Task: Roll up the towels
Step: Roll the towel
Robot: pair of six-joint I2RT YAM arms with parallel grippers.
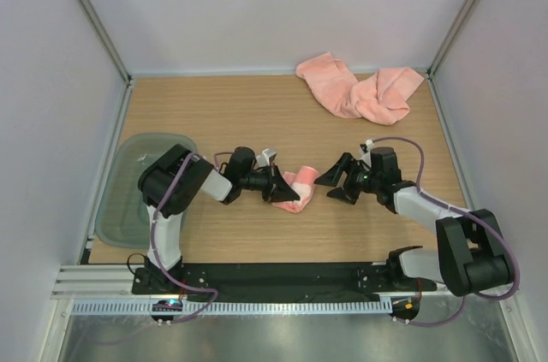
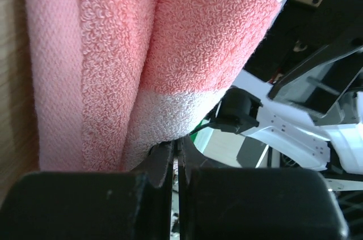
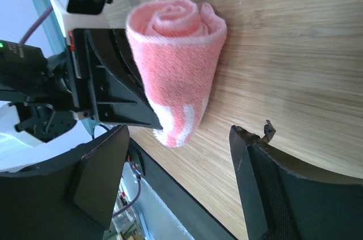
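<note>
A rolled salmon-pink towel point(image 1: 300, 187) lies on the wooden table at the centre. My left gripper point(image 1: 282, 191) lies low against its left side, jaws closed to a thin slit on the roll's pale banded end point(image 2: 170, 115). In the left wrist view the gripper point(image 2: 176, 150) pinches the cloth edge. My right gripper point(image 1: 328, 186) is open and empty just right of the roll, not touching it. In the right wrist view the roll point(image 3: 176, 53) shows its spiral end, ahead of the wide-open right gripper point(image 3: 180, 158). Two loose towels point(image 1: 360, 92) lie crumpled at the back right.
A translucent grey-green tray point(image 1: 128, 199) stands at the left edge, beside the left arm. White walls and metal posts close the table on three sides. A black rail point(image 1: 282, 275) runs along the near edge.
</note>
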